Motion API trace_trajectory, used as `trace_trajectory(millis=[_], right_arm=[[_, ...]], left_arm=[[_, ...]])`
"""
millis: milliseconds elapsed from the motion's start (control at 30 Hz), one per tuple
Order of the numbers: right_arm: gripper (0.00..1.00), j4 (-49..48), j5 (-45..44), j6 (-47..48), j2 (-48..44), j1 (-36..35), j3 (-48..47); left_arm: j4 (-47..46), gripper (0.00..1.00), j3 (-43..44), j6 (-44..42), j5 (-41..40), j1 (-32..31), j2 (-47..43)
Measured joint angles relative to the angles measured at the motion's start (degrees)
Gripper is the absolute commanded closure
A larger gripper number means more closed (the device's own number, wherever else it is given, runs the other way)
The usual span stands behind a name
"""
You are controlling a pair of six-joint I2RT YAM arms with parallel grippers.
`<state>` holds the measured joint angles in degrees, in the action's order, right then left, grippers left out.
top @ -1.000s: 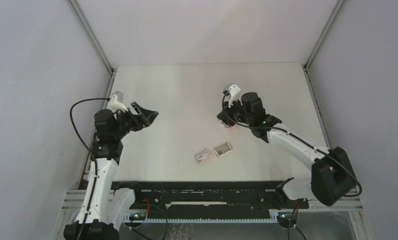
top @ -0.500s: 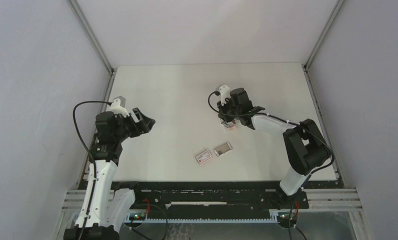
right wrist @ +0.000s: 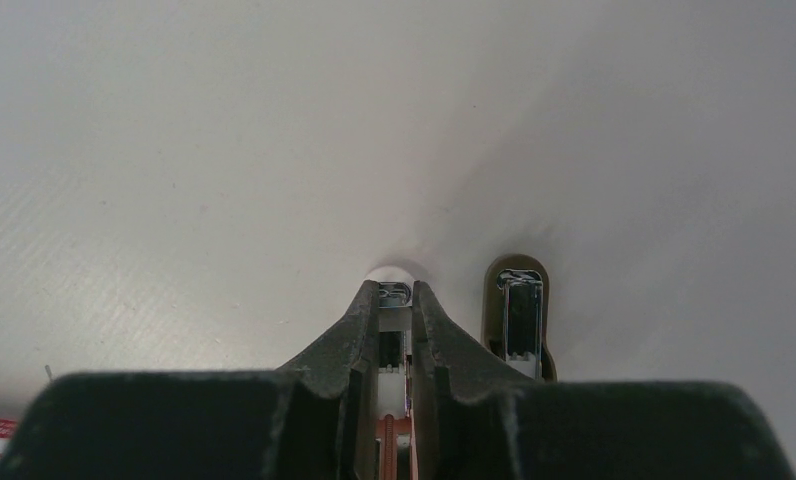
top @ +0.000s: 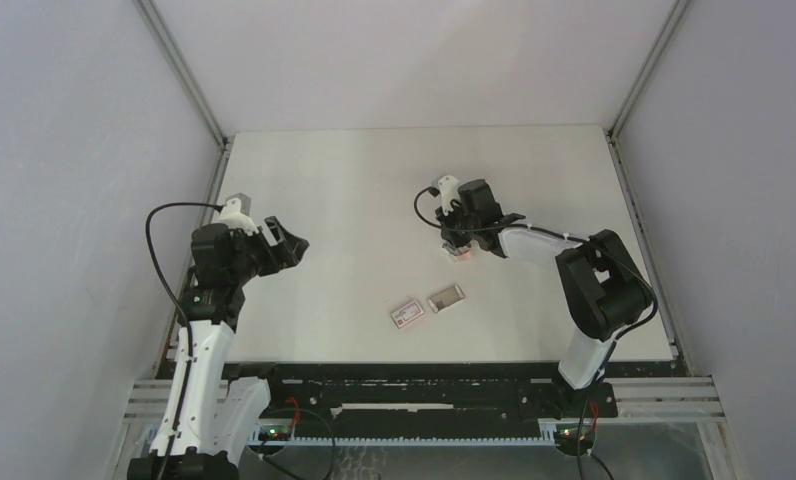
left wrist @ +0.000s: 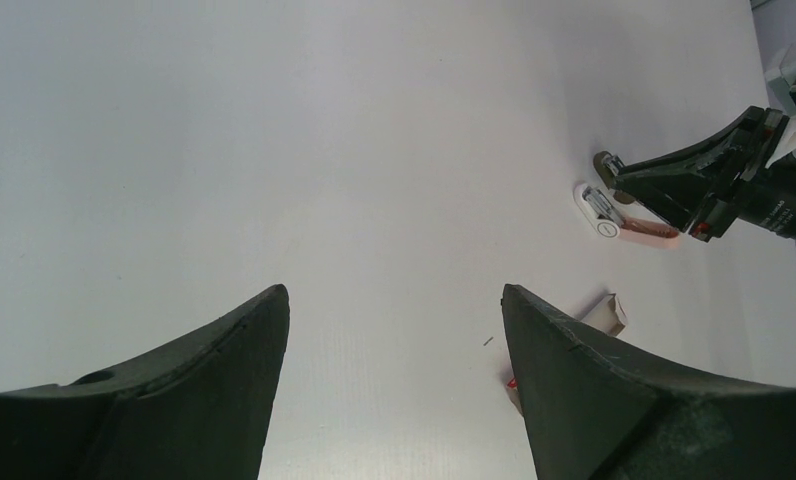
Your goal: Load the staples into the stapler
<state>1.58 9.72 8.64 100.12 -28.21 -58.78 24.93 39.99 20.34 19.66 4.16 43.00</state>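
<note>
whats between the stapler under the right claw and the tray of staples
Nothing. Only bare table separates the stapler, lying under the right claw, from the tray of staples. The top view shows this.

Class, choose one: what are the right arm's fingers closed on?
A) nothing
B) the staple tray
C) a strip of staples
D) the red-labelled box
C: the fingers pinch a strip of staples, while the tray and box lie apart from them.

robot lab test cell: bare white table (top: pixel 354 170), plain grey wall panels (top: pixel 64 150), aluminium frame posts (top: pixel 182 72), mounting rail (top: pixel 414 385).
</note>
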Motion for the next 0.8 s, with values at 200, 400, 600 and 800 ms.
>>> trace_trajectory(millis=[200, 400, 600, 800], right_arm=[[0.93, 0.15, -0.20, 0.48, 0.63, -0.02, 0.00], [0.93, 1.05, -0.20, 0.68, 1.16, -0.13, -0.72], [0.94, 1.79, -0.22, 1.03, 2.12, -0.63, -1.20], [0.94, 2.29, -0.22, 1.27, 2.78, -0.87, -1.81]], left_arm=[[0.11, 0.18, 0.00, 0.00, 0.00, 0.00, 0.00], [0.11, 0.18, 0.00, -0.02, 0.00, 0.00, 0.00], [0.13, 0.18, 0.00, -0.02, -0.02, 0.00, 0.00], [0.11, 0.18, 0.00, -0.02, -0.02, 0.00, 0.00]])
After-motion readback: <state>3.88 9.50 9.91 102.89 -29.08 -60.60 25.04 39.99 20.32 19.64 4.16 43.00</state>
